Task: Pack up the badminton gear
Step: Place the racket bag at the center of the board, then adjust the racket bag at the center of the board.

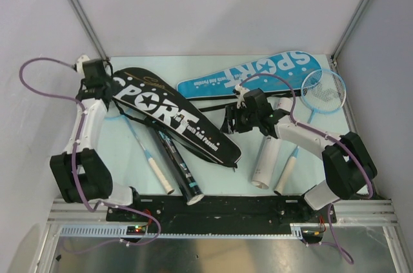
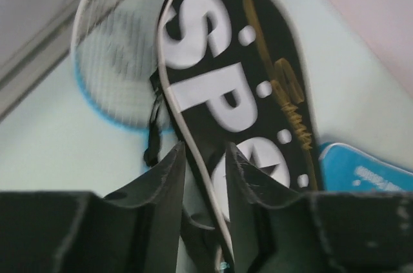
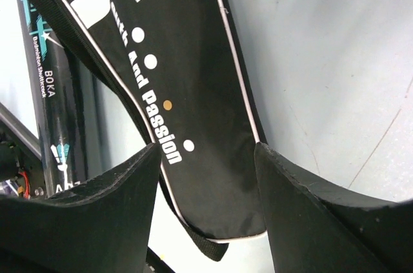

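Observation:
A black "SPORT" cover (image 1: 171, 118) lies slantwise across the table, and a blue one (image 1: 251, 73) lies at the back. My left gripper (image 1: 108, 84) is at the black cover's wide end. In the left wrist view that cover (image 2: 219, 60) has its piped rim running between the fingers, and the left gripper (image 2: 204, 150) is closing on it. A racket head (image 2: 113, 60) lies beneath. My right gripper (image 1: 231, 121) hovers over the cover's narrow end (image 3: 193, 92). There the right gripper (image 3: 206, 147) stands open, a finger either side of the fabric.
A black tube (image 1: 181, 166) and a racket handle (image 1: 158, 176) poke out from under the black cover toward the front. A white tube (image 1: 266, 160) and a light-blue racket (image 1: 322, 90) lie at the right. Enclosure walls close the left, right and back.

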{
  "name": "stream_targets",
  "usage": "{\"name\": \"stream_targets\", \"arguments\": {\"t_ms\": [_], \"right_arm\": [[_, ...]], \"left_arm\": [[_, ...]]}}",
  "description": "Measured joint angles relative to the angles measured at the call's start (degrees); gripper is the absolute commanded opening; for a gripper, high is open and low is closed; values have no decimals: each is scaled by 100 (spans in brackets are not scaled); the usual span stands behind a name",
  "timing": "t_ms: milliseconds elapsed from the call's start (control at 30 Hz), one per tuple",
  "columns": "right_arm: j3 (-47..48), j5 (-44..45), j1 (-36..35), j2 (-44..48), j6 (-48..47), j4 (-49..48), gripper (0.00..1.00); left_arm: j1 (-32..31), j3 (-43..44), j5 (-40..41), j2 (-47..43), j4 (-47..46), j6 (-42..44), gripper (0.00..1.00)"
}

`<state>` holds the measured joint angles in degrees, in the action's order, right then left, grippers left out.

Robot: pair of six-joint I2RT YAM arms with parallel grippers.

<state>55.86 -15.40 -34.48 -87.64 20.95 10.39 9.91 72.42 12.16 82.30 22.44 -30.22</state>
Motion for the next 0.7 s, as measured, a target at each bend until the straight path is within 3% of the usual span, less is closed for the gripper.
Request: {"name": "stream_targets", "arguments": {"t_ms": [100,267,700], "right_arm": [[0,-127,-24,9,0,0,64],[0,-249,-9,118,0,-4,65],[0,-81,551,378,116,-149,65]], "left_arm": [[98,-575,107,37,66,-332,15],[142,-988,144,413,293,-723,9],[70,-267,-131,1915,103,-1082,19]]}}
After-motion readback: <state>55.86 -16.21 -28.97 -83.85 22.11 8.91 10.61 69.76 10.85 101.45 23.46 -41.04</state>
